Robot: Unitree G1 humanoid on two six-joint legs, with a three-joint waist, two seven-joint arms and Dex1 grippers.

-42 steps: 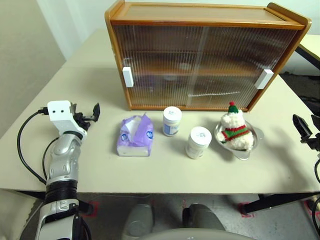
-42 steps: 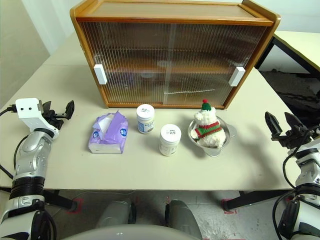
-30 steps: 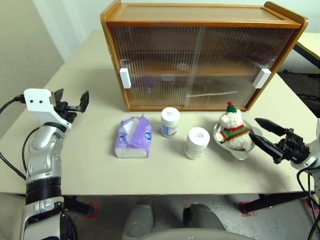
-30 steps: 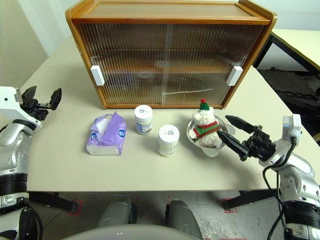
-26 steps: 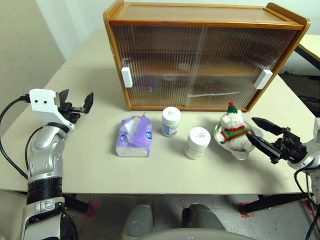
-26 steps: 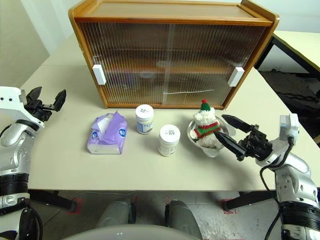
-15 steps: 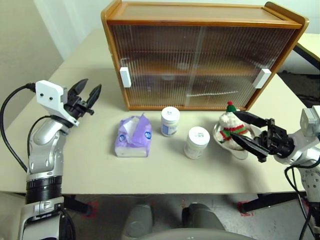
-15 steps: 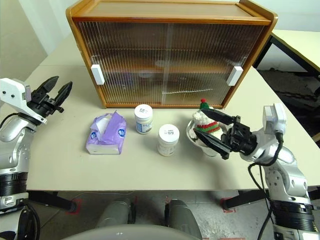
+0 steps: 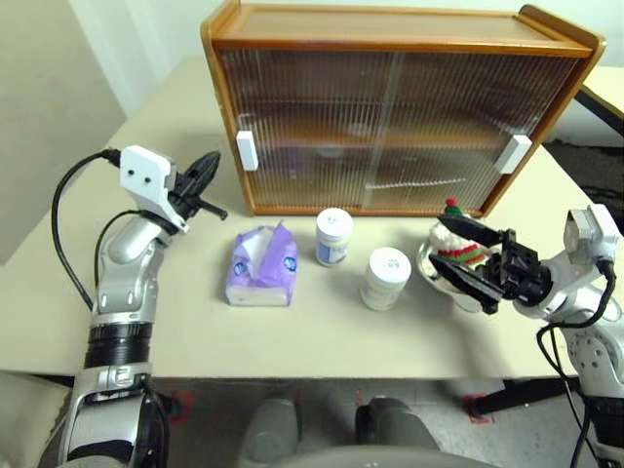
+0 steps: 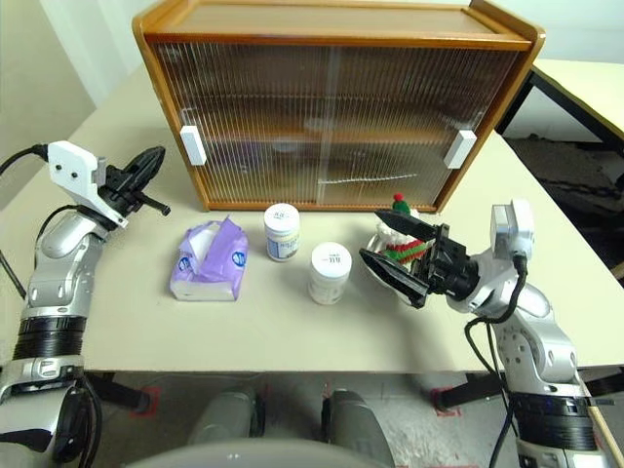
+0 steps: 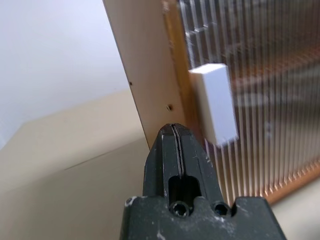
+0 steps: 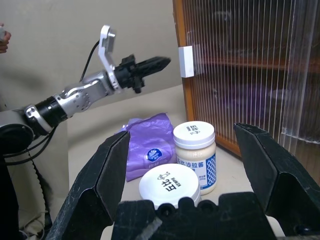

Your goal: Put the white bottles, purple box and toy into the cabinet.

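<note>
**Closed cabinet, all four items on the table**

Cabinet first: the large brown wooden cabinet (image 9: 400,107) with ribbed translucent sliding doors stands at the back of the pale beige table (image 9: 292,331), both doors drawn shut, a white rectangular handle (image 9: 247,151) at its left edge and another (image 9: 514,154) at its right.

In front of it, in a loose row, lie the task's things. The soft lavender-purple tissue pack (image 9: 261,266) sits furthest left, white tissue showing at its top. Just right of it stands one short white plastic jar with a blue-printed label (image 9: 333,236), near the cabinet's base; the second white jar (image 9: 385,278) stands a little nearer the table's front edge and further right. The small white plush toy with a red-and-green scarf (image 10: 400,239) sits in a shiny steel bowl (image 9: 436,273) at the right end of the row.

The left gripper (image 9: 207,168) is clenched, its two black fingers pressed together with nothing between them, and it hovers just beside the left handle, pointing toward the cabinet's left edge.

The right gripper (image 10: 395,250) has its fingers spread wide and empty, above the toy and bowl, pointing left toward the jars; whether they touch either is not clear.
</note>
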